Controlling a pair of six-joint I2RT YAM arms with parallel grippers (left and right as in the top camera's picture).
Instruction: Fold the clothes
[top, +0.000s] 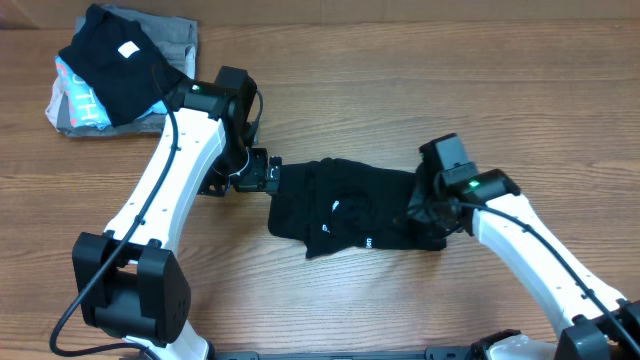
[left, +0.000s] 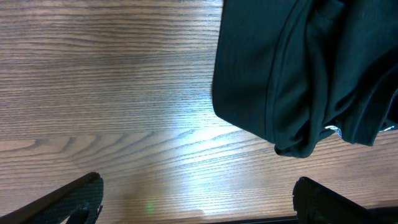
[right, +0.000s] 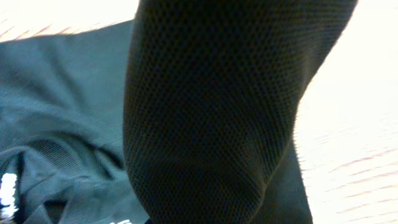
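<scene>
A black, soft-fabric collared shirt with short sleeves and small white marks (top: 350, 205) lay bunched in a rough band on the wooden table (top: 420, 80). It sat well apart from the stack of folded grey and light-blue garments topped by a black piece with a white label (top: 105, 60), out toward the opposite side of the table.

The left gripper (top: 272, 175) hung between that stack and the shirt, just beside the shirt's nearer edge. In the left wrist view its fingers (left: 81, 196) stood wide apart with only bare wood between them, so it held nothing.

The right gripper (top: 432, 212) sat at the shirt's end farthest from the stack, raised above the table with cloth hanging from it. Mesh cloth filled its own camera, and its jaws were closed on the fabric.

The step in hand looked like spreading the shirt flat before any fold. To do it well, the left gripper would probably need to come lower and reach in from the stack side to pinch a single hem layer rather than the rolled bundle. The two arms would then draw apart evenly and low over the table, so the cloth would neither slip nor drag into a twist.
</scene>
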